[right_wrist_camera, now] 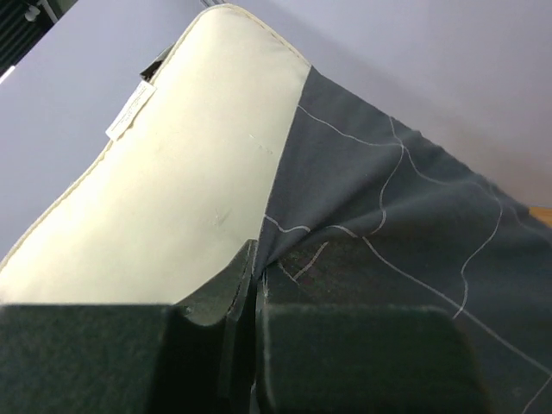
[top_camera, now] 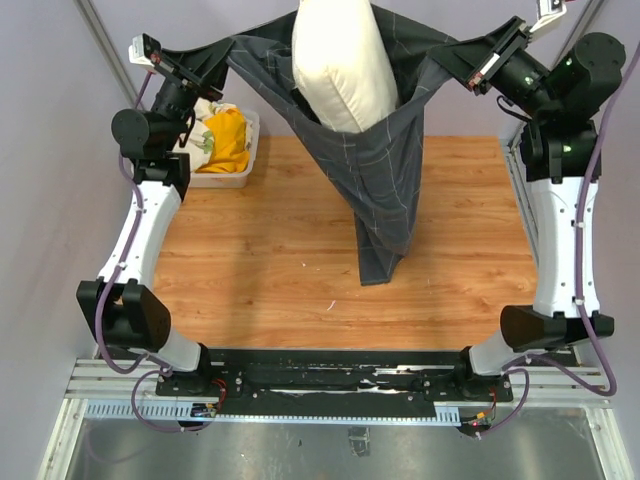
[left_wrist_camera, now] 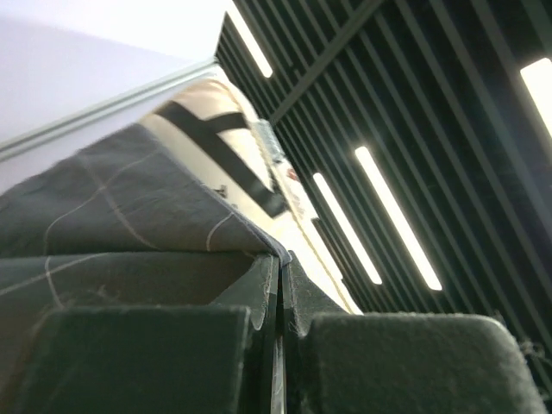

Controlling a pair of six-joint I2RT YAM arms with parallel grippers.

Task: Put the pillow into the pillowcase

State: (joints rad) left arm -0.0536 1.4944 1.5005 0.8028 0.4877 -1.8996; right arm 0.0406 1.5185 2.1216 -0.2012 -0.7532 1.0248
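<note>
The left hand [left_wrist_camera: 278,289] fills the bottom of the frame, its jaws pressed together on a fold of the pillowcase [left_wrist_camera: 129,207], whose dark grey cloth with thin light lines spreads across the left and centre. Behind it, upper centre, rises the cream pillow [left_wrist_camera: 226,102], crossed by dark bands. Bright strip lights [left_wrist_camera: 397,216] run along a slatted ceiling [left_wrist_camera: 483,155] at right; a pale wall [left_wrist_camera: 78,60] fills the upper left
</note>
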